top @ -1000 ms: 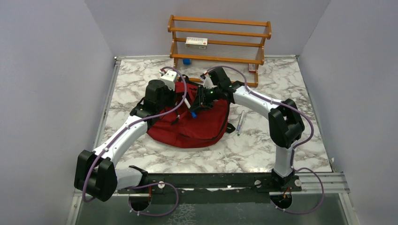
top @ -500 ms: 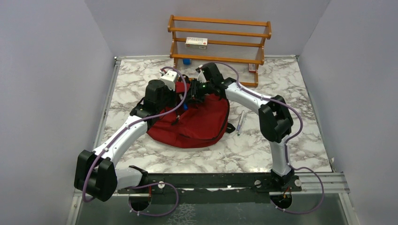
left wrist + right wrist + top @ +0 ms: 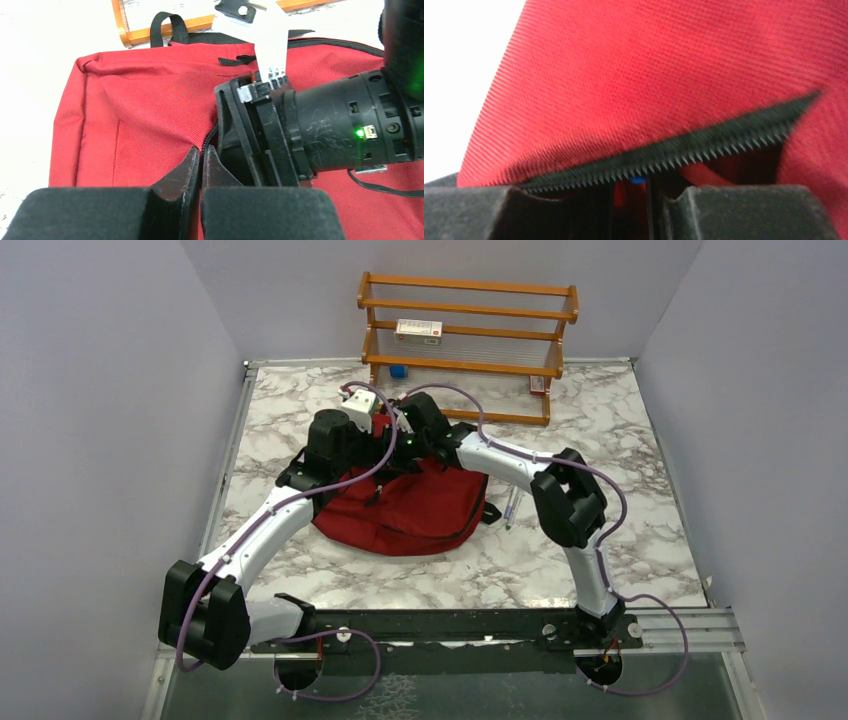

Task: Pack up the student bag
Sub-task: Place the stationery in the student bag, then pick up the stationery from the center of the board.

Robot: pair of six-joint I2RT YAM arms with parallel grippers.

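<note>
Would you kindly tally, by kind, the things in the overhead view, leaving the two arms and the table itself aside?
student bag: 1
wooden rack: 1
pen, on the table: 1
box, on a rack shelf: 1
small blue item, at the rack: 1
small red-and-white item, at the rack's foot: 1
Total: 6

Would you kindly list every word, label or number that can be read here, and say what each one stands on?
No text can be read.
box on the wooden rack: print too small to read.
small plate beside the green light on the right arm's wrist: too small to read.
student bag: no print showing.
</note>
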